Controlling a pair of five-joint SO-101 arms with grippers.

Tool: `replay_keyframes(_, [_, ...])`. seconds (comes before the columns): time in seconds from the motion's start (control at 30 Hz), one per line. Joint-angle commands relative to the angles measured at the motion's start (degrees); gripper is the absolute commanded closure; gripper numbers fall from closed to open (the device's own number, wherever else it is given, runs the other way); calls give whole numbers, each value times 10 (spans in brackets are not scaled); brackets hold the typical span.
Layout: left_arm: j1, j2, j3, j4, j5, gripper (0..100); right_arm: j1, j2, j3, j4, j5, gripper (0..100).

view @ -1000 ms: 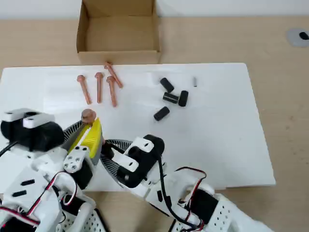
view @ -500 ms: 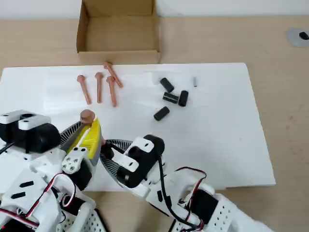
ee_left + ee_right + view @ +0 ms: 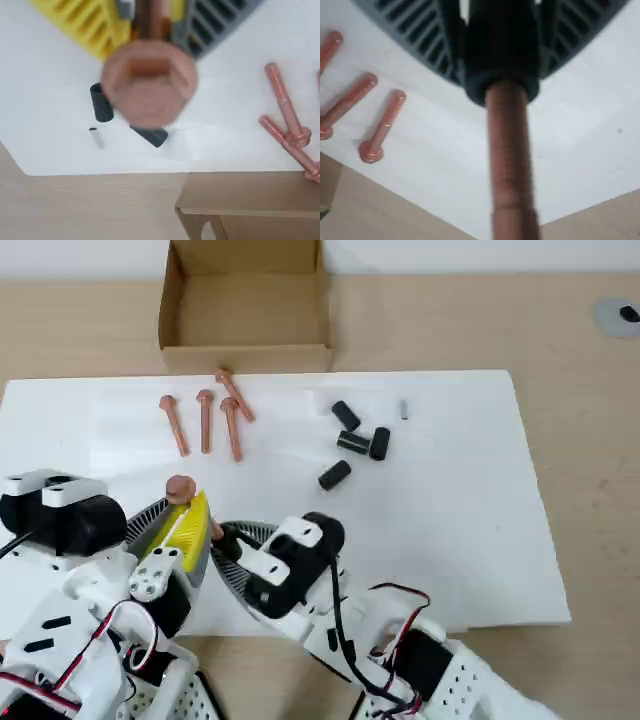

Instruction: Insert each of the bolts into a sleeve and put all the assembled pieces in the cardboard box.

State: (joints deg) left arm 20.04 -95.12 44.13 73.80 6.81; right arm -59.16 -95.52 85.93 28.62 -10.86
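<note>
The copper-coloured metal bolt (image 3: 181, 487) is held up over the left half of the big white sheet (image 3: 450, 520), closer to the sheet's near edge. The left hand (image 3: 180, 508) pinches the bolt's stem just under the round head, with a yellow finger (image 3: 85, 20) on one side and a grey finger on the other. The bolt's other end sits in a short black tube sleeve (image 3: 502, 45). The right hand (image 3: 222, 545) pinches that sleeve between two dark grey fingers. How deep the bolt goes into the sleeve is hidden inside the tube. In the right wrist view the head end of the bolt runs off the picture.

Four loose copper bolts (image 3: 205, 420) lie on the sheet near its far edge, on the left part. Four loose black sleeves (image 3: 352, 443) lie close together nearer the middle. In the left wrist view the bolt's head covers part of one of them. A tiny grey pin (image 3: 404, 410) lies just beside them, too small to make out.

The open brown cardboard box (image 3: 245, 358) stands on the wooden worktop (image 3: 580, 420), just past the sheet's far edge, near the loose copper bolts. Its back wall is cut off.
</note>
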Motion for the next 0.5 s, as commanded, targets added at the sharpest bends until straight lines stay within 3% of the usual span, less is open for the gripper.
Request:
replay_keyframes(0.0, [5, -1, -25, 3, 4, 994, 15, -9, -5, -18, -7, 988])
replay_keyframes(0.47, [5, 3, -24, 3, 2, 994, 14, -9, -6, -17, -7, 988])
